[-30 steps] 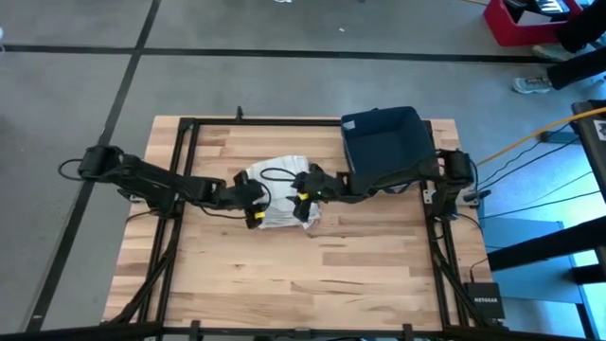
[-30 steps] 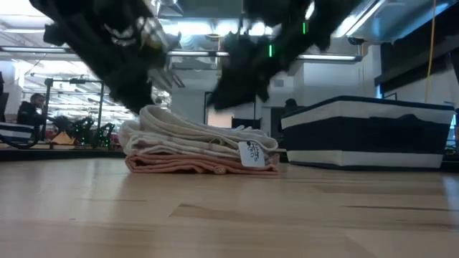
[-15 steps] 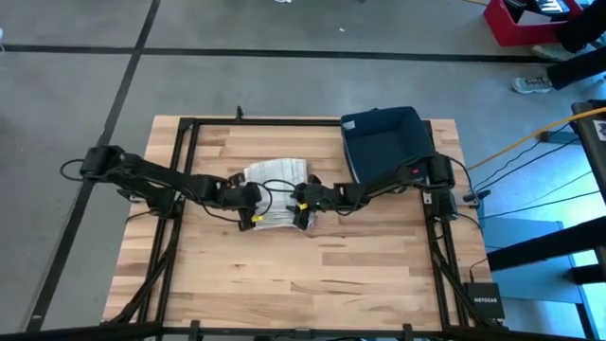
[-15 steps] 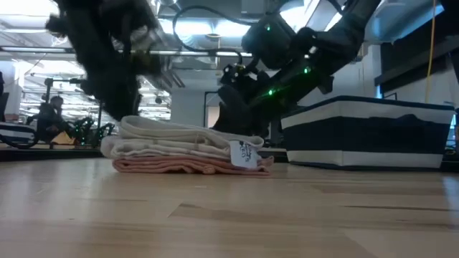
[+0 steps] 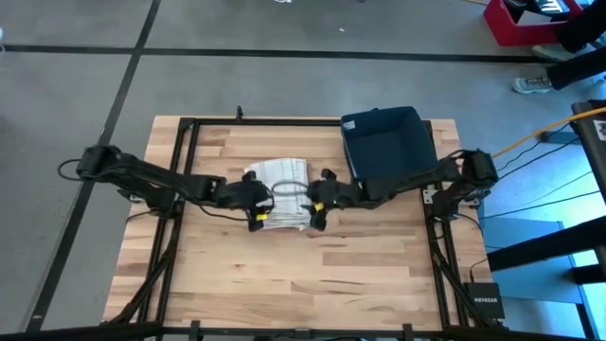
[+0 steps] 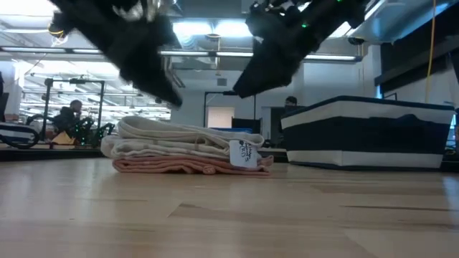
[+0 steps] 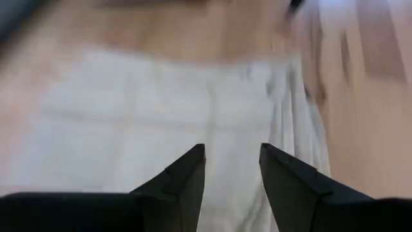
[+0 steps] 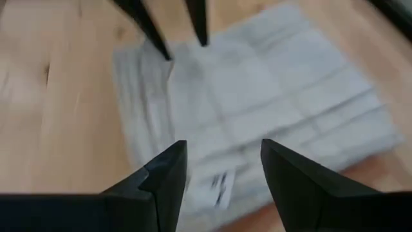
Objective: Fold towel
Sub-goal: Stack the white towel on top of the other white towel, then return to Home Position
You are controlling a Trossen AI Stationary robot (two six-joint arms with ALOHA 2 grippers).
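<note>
We see the towel (image 5: pixel 284 194) lying folded into a compact stack near the middle of the table (image 5: pixel 369 265), flat on the wood. In the low view the towel (image 6: pixel 190 147) shows several cream layers over a pinkish bottom layer, with a small white tag (image 6: pixel 247 152) hanging at its right end.

Our left gripper (image 5: pixel 258 201) sits at the towel's left edge and our right gripper (image 5: pixel 317 201) at its right edge, so the stack lies between them. In the low view both arms hang above the towel, clear of it; nothing is lifted.

From the left wrist, the left gripper (image 7: pixel 232 174) points down over the pale cloth (image 7: pixel 167 122), its two fingers (image 7: pixel 187 177) parted by a narrow gap with nothing between them. From the right wrist, the right gripper (image 8: pixel 222 171) hovers over the towel (image 8: pixel 270 90) with its fingers (image 8: pixel 164 177) spread wider, also empty; the tag (image 8: pixel 220 183) shows in the gap below, and the tips of the other arm's fingers (image 8: pixel 196 19) show at the towel's far edge.

A dark bin (image 5: pixel 388 142) stands on the table's far right corner, well apart from the towel. In the low view the bin (image 6: pixel 369 132) appears to the right of the stack, and a person (image 6: pixel 68 118) sits far back in the room on the left.
</note>
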